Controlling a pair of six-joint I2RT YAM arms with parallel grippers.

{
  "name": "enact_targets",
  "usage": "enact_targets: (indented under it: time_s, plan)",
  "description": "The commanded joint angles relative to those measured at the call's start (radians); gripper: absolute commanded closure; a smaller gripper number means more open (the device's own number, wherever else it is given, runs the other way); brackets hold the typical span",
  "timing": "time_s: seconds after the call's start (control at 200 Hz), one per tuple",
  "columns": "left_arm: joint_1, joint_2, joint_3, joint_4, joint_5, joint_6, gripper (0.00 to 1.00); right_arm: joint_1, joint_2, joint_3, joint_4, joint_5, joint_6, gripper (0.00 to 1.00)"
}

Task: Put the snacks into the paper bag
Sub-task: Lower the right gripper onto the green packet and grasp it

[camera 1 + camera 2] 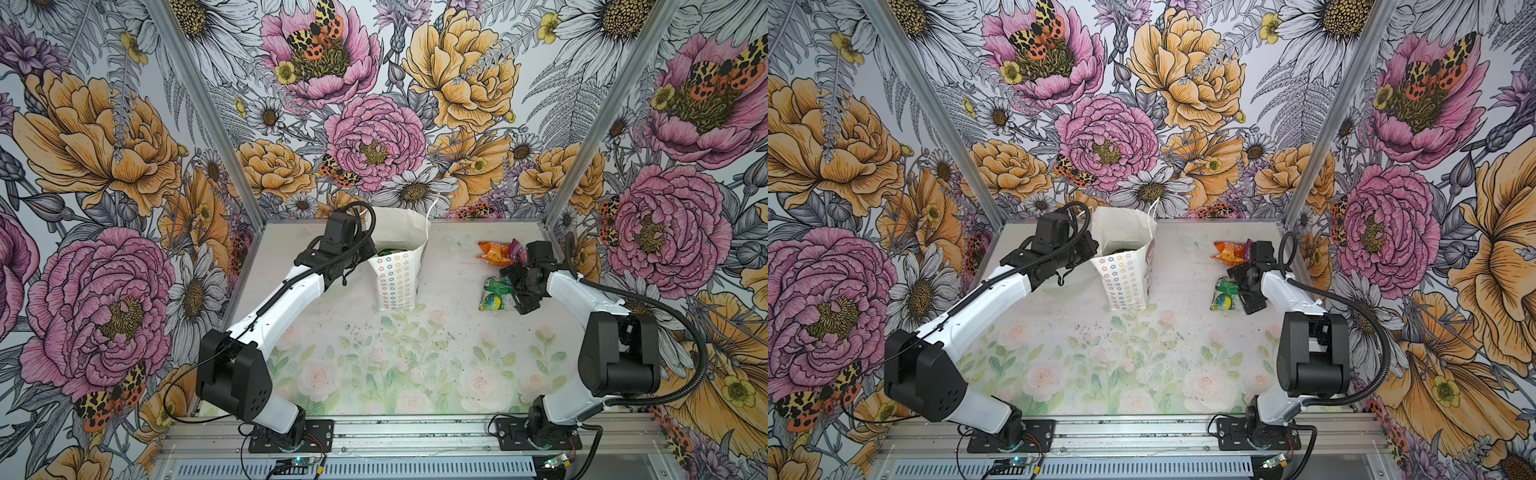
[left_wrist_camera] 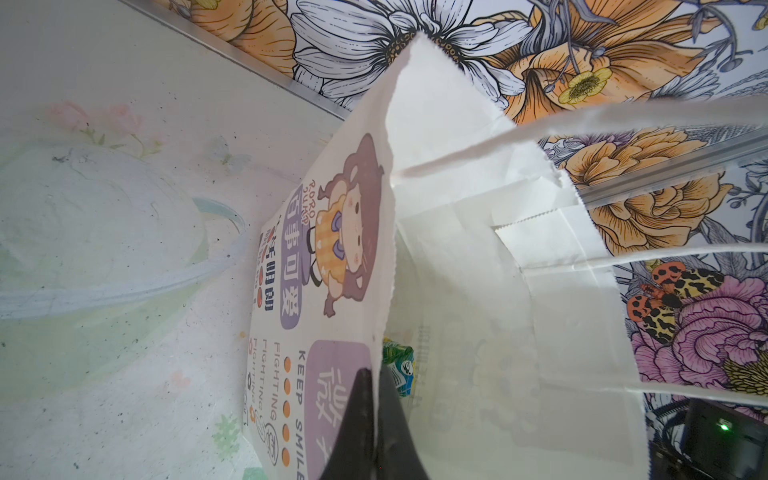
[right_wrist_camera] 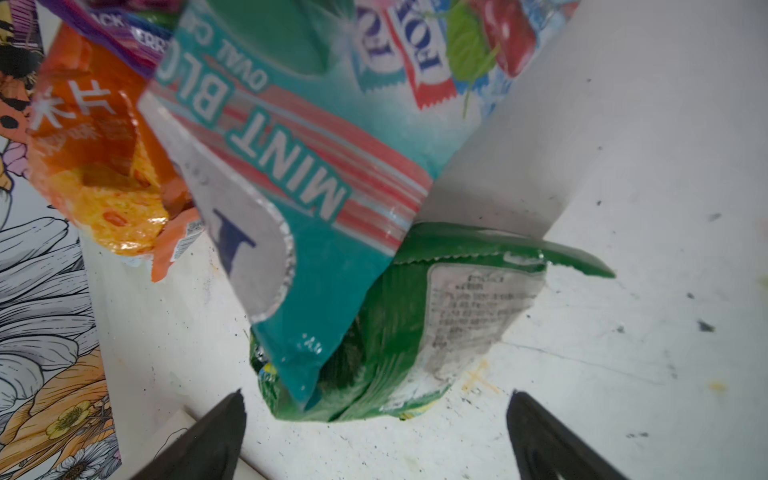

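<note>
The paper bag [image 1: 398, 272] [image 1: 1125, 274] stands upright at the back middle, mouth open. My left gripper [image 1: 372, 250] [image 1: 1096, 249] is shut on the bag's left rim; in the left wrist view its fingertips [image 2: 376, 395] pinch the paper wall [image 2: 332, 249]. A green packet [image 2: 398, 365] lies inside. To the right lie more snacks: orange ones [image 1: 492, 251] [image 3: 95, 174], a purple one [image 1: 517, 249], a teal-pink one [image 3: 316, 145] and green ones [image 1: 496, 293] [image 1: 1223, 293] [image 3: 395, 332]. My right gripper [image 1: 517, 289] [image 1: 1248, 289] [image 3: 376, 395] hangs open over the green packets, holding nothing.
Floral walls close in the table [image 1: 415, 365] at the back and both sides. A metal rail [image 1: 415, 432] carries both arm bases at the front. A pale round shape [image 2: 104, 249] is printed on the table beside the bag.
</note>
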Motion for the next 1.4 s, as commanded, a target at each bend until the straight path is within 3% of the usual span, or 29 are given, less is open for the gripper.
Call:
enact_targets:
  time_s: [0.0,0.36,0.63,1.011,1.396]
  plan:
    - [0.006,-0.007,-0.001,0.042,0.01,0.009,1.0,0.002,0.034,0.034,0.039,-0.009,0.03,0.0]
    - [0.006,-0.001,0.004,0.042,0.008,0.008,1.0,0.017,0.144,0.056,0.061,-0.001,0.015,0.02]
    - [0.006,-0.001,0.005,0.042,0.007,0.008,1.0,0.027,0.196,0.06,0.064,0.002,-0.013,0.09]
    - [0.006,-0.007,0.001,0.041,0.009,0.007,1.0,0.062,0.111,0.031,0.076,0.031,-0.125,0.59]
    - [0.004,-0.018,-0.001,0.04,0.005,0.006,1.0,0.123,-0.039,0.054,0.084,0.047,-0.292,0.85]
